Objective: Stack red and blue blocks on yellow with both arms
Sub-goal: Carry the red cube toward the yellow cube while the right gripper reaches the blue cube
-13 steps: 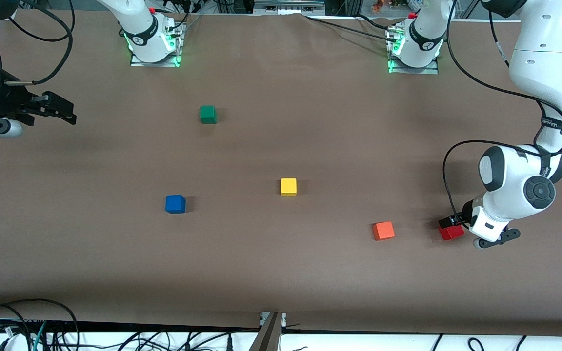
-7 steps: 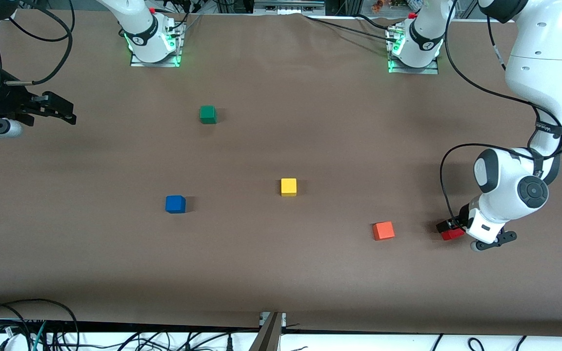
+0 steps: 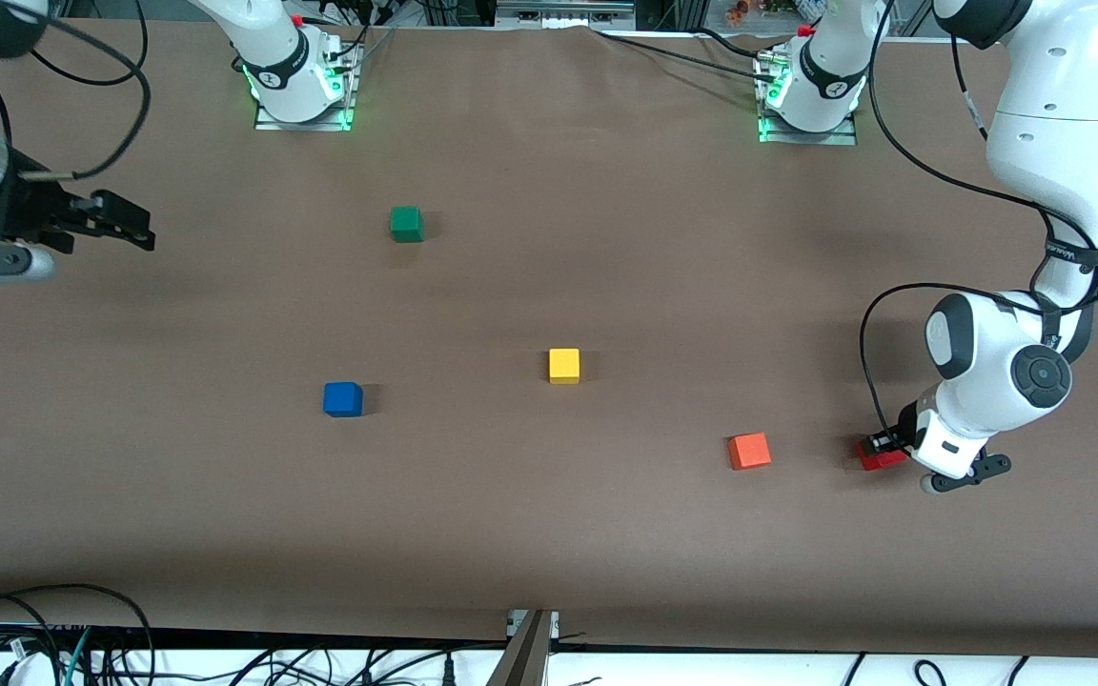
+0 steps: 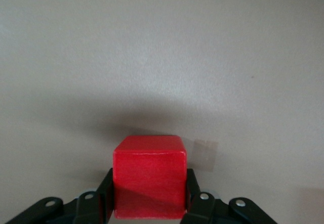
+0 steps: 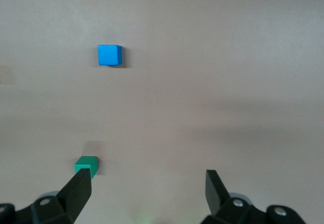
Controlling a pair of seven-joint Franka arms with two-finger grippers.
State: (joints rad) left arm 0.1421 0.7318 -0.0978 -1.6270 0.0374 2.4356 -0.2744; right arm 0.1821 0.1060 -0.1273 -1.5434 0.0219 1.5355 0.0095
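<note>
Five cubes: spread over the brown surface (image 3: pixel 549 534), all sitting apart from one another.
Right gripper (image 3: pixel 134 224): raised over the right arm's end of the surface, fingers (image 5: pixel 78 191) spread wide with nothing between them; this arm is starting to move.
Blue cube (image 3: pixel 343 399): flat on the surface toward the right arm's end, nearer the front camera than the green cube; also seen in the right wrist view (image 5: pixel 109 55).
Green cube (image 3: pixel 406 224): nearest of the cubes to the robot bases; in the right wrist view (image 5: pixel 87 164) it shows just past one fingertip.
Yellow cube (image 3: pixel 564 365): near the middle of the surface, bare on top, between the blue cube and the orange cube.
Orange cube (image 3: pixel 749 451): nearer the front camera than the yellow cube, near the red cube but not touching it.
Red cube (image 3: pixel 878 457): at the left arm's end, resting on the surface; left wrist view (image 4: pixel 150 182) shows it squarely between the fingers.
Left gripper (image 3: pixel 887 450): down at the surface, fingers (image 4: pixel 195 201) pressed against two facing sides of the red cube, clamped on it.
</note>
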